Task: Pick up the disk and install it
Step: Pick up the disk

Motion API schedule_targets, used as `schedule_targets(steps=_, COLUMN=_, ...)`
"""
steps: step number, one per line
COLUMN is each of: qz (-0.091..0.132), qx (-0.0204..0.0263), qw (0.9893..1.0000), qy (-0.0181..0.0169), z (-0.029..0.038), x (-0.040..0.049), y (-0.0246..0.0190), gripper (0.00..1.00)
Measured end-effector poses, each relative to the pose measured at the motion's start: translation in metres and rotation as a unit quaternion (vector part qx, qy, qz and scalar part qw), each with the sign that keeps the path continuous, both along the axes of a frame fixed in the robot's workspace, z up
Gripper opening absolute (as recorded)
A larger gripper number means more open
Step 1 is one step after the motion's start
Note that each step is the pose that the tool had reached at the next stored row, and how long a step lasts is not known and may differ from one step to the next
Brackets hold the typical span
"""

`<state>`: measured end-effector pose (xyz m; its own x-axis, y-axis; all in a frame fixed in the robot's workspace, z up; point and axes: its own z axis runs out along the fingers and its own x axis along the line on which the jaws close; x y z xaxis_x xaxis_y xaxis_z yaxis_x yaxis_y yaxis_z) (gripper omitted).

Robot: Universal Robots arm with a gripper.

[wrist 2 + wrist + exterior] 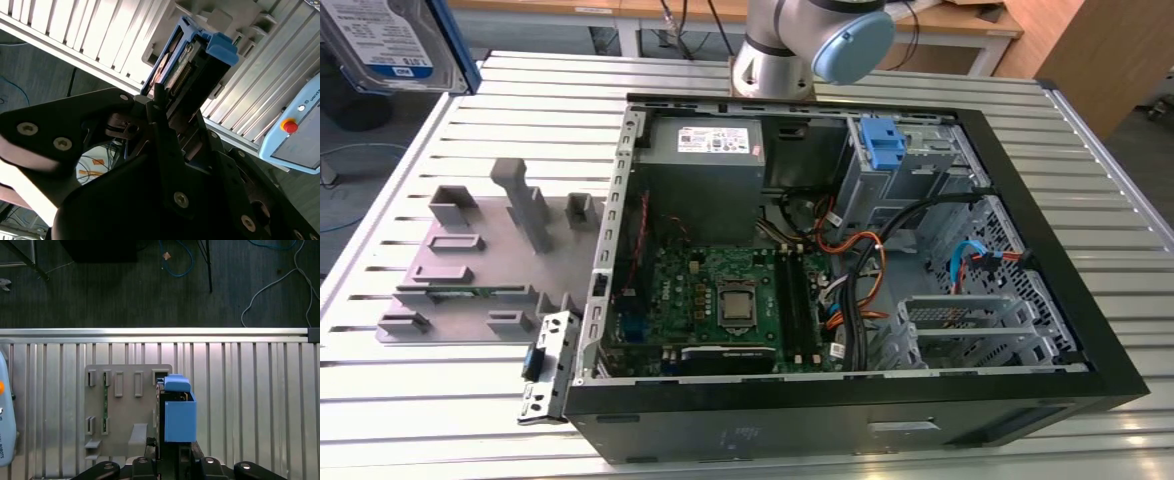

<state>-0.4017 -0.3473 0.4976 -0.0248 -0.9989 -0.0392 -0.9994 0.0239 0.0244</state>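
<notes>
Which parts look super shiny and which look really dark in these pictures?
In the first wrist view the table shines bright and the floor beyond it is dark; in the second wrist view the black gripper shut on the disk looks shadowy; in the exterior view the computer case is dim inside.

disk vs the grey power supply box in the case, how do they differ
The disk is clamped in the gripper, off the table; the power supply box sits inside the computer case. The disk has a blue frame; the box is bare grey. The disk's label is white and blue; the box's sticker white. Both are rectangular and labelled.
</notes>
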Motion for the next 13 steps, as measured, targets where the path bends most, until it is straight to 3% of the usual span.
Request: schedule_targets(steps=13, qz=0.0, qx=0.0, qw=1.0, qy=0.0, z=0.0021, x=0.0, y=0.0, gripper=0.35)
